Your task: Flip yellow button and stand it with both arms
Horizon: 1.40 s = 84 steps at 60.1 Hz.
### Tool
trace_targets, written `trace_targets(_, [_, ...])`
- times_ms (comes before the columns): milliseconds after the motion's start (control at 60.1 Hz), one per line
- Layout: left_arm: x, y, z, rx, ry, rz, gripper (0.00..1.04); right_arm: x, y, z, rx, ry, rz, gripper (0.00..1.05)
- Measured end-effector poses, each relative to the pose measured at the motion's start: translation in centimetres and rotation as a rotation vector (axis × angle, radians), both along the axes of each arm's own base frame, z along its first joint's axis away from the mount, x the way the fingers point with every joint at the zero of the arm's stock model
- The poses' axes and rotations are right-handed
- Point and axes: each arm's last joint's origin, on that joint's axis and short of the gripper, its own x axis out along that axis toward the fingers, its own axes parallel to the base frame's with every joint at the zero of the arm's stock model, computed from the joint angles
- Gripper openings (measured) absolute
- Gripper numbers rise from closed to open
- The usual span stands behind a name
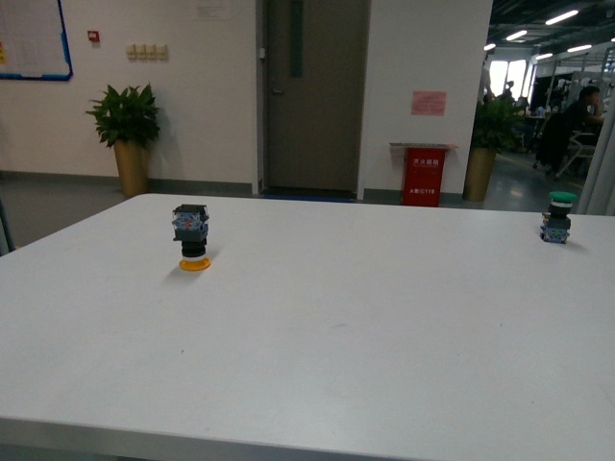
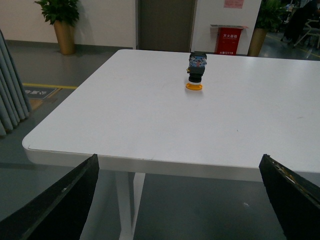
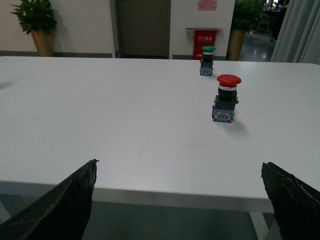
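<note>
On the table (image 1: pixel 317 327), left of centre, the yellow button (image 1: pixel 191 236) (image 2: pixel 196 71) stands upside down, cap flat on the tabletop and contact block up. Far right, a green button (image 1: pixel 557 216) (image 3: pixel 208 60) seems to sit cap-up, with a red button (image 3: pixel 226 98) upright nearer the right arm. Left gripper (image 2: pixel 179 157) and right gripper (image 3: pixel 179 162) hang off the near edge, jaws spread wide, well apart from the buttons.

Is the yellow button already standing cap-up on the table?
No, the yellow button rests upside down on its cap on the table, with its black-and-blue block pointing up.
</note>
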Motion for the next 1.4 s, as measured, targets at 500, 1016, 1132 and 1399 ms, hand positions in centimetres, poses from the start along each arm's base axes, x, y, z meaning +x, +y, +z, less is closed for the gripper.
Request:
trace_targets(500, [0.0,0.0,0.0,0.0,0.0,0.0,0.99,0.0,0.0,0.0,0.0,0.0,0.0,0.98])
trace_targets(1016, [0.0,0.0,0.0,0.0,0.0,0.0,0.99,0.0,0.0,0.0,0.0,0.0,0.0,0.98])
trace_targets(1132, [0.3,0.3,0.1,-0.002,0.368,-0.097,0.99,0.0,0.0,0.0,0.0,0.0,0.001,0.98])
trace_targets(1399, [6.3,1.8,5.2,0.035,0.35,0.004,0.99,0.0,0.0,0.0,0.0,-0.001,0.0,0.98])
